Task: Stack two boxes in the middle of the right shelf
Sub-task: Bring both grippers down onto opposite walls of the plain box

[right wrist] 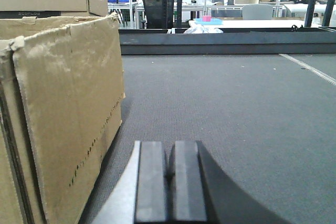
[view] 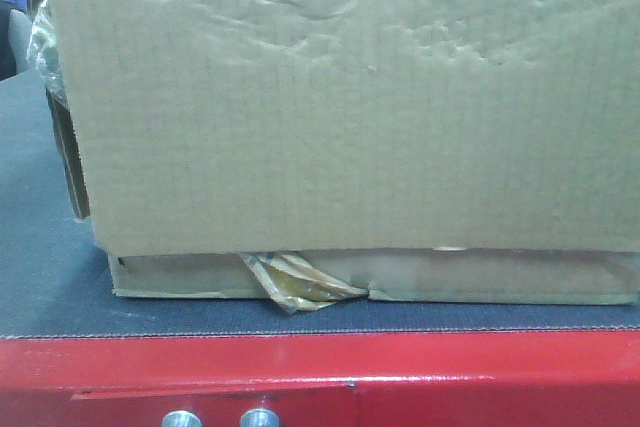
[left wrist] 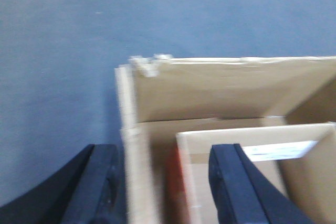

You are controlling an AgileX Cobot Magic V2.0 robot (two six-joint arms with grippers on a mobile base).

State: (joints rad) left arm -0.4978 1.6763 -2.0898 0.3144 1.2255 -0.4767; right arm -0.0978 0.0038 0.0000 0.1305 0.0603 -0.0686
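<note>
Brown corrugated box [view: 340,97], dark grey textured mat [view: 40,257], red frame [view: 480,377].

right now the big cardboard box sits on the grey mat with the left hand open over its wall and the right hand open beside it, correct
One thing is off: the right hand is shut, not open, as the right wrist view shows. The rest holds.

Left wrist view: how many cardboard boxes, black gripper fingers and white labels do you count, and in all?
Cardboard boxes: 2, outer box and inner box
Black gripper fingers: 2
White label: 1
Total: 5
</note>
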